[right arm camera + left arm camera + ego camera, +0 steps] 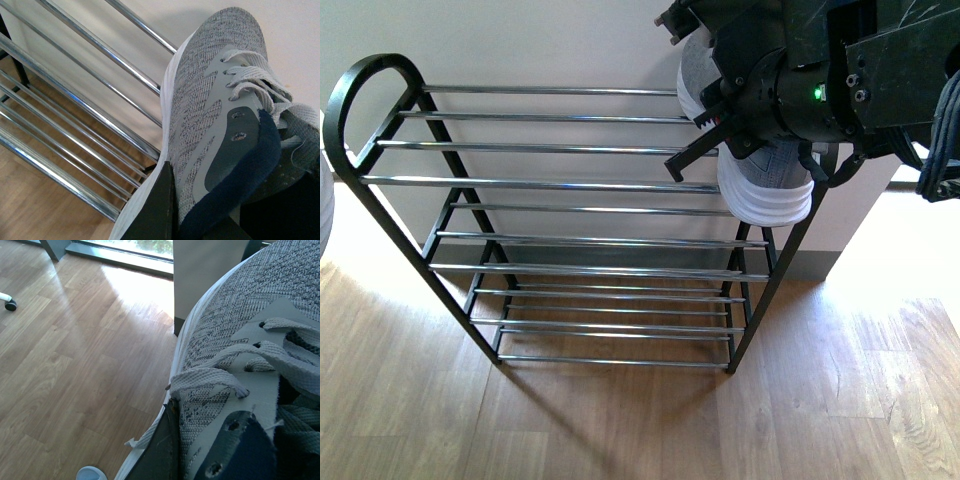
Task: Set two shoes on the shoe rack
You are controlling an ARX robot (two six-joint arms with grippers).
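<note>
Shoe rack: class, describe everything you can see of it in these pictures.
The shoe rack has a black frame with a rounded arch at its left side and several tiers of thin, shiny silver bars, metal by the look. It stands upright on the wood floor against a pale wall. Its visible bars carry nothing. One grey sneaker is at its top right end; whether it touches the rack cannot be told.

— Underfoot?
— Wood-plank floor [620, 420], sunlit toward three o'clock. Pale wall [540, 40] at twelve, grey baseboard [815, 265] along its foot.
— Anything else?
— White curved edge [324, 210] at nine o'clock, cut off. From the left wrist: black caster [10, 304] on the planks, bright window strip [150, 245], pale rounded object [90, 473], unidentifiable.
</note>
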